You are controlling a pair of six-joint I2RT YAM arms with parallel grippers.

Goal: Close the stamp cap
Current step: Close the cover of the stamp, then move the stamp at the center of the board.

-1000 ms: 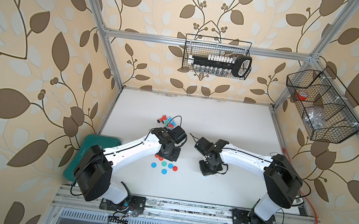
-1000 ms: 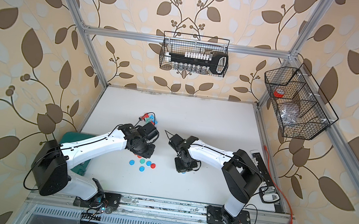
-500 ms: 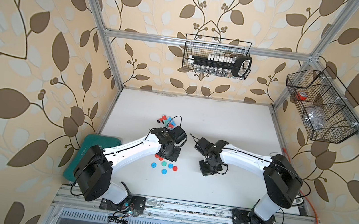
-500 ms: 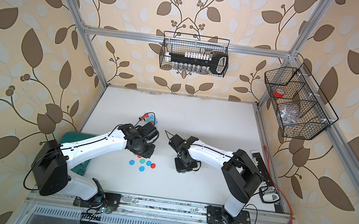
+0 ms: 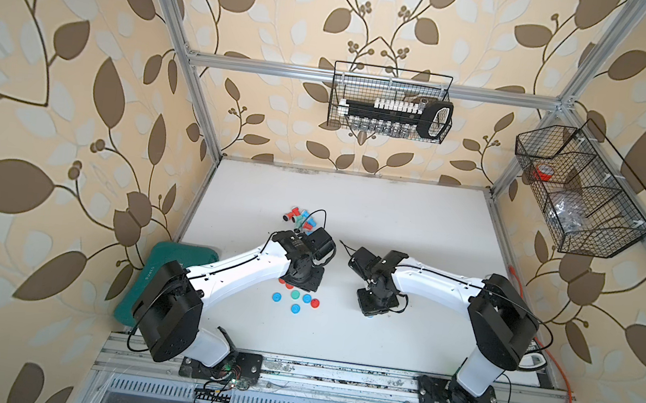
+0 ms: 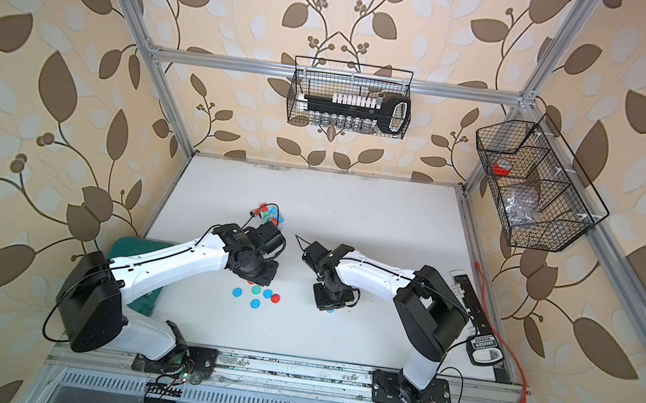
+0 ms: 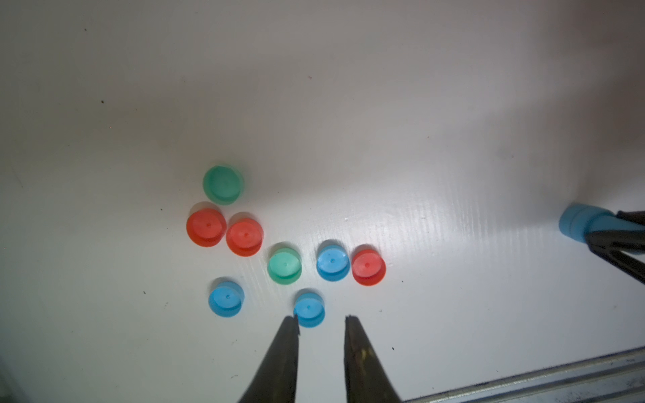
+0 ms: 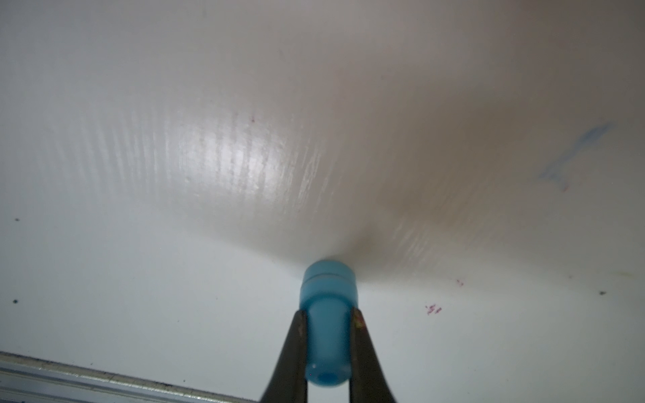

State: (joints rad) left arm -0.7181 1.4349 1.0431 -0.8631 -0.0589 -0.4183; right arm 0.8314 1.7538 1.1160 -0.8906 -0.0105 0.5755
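Nothing moved | right end effector (image 8: 328, 313) grips blue stamp (image 8: 328, 289), perhaps capped | left end effector (image 7: 321, 318) ajar, empty

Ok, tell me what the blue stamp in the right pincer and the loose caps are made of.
Blue stamp: likely moulded plastic, smooth, slightly translucent, with a seam line round the head. Loose caps: probably the same plastic, matte, each with a central moulding dimple.
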